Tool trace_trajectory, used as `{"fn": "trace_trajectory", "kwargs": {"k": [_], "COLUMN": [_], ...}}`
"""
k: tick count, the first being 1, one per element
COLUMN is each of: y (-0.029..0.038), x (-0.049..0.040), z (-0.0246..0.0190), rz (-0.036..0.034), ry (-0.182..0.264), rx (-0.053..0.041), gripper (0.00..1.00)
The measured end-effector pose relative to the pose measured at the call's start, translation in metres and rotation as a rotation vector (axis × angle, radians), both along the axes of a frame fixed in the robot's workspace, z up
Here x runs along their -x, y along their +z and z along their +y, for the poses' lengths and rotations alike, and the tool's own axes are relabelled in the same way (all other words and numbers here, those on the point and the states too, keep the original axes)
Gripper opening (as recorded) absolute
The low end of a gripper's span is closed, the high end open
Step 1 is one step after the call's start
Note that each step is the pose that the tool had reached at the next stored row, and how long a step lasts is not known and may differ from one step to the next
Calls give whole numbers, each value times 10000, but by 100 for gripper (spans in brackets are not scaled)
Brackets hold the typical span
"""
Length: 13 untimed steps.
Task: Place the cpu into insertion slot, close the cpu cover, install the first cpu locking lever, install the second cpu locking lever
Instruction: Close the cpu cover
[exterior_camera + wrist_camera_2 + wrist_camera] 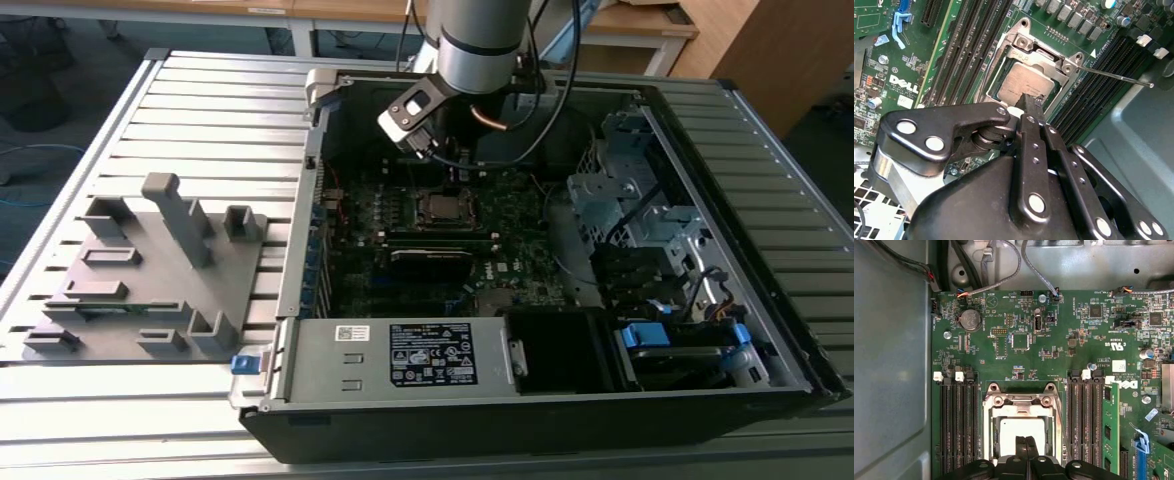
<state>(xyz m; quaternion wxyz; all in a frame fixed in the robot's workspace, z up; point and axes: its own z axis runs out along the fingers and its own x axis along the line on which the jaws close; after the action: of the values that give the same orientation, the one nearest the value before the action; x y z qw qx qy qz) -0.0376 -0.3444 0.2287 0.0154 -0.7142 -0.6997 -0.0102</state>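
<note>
gripper [1030,100], fingers pressed together and empty, hangs right above the cpu [1016,82], which lies under the closed cpu cover [1021,50].

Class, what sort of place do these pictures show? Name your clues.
Probably a robotics lab or workshop: a robot arm reaches into an open computer case on a slatted metal table, with wooden desks behind.

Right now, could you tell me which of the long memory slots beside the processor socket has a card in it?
The one nearest the blue connector: a green memory card stands in it, while the other slots are bare black channels.
</note>
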Motion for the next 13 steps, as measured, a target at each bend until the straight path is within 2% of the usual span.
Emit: {"fn": "trace_trajectory", "kwargs": {"k": [4, 13], "y": [-2, -14], "x": [0, 0], "z": [0, 0], "rz": [0, -1], "ry": [190, 1830], "rx": [0, -1], "gripper": [10, 10]}}
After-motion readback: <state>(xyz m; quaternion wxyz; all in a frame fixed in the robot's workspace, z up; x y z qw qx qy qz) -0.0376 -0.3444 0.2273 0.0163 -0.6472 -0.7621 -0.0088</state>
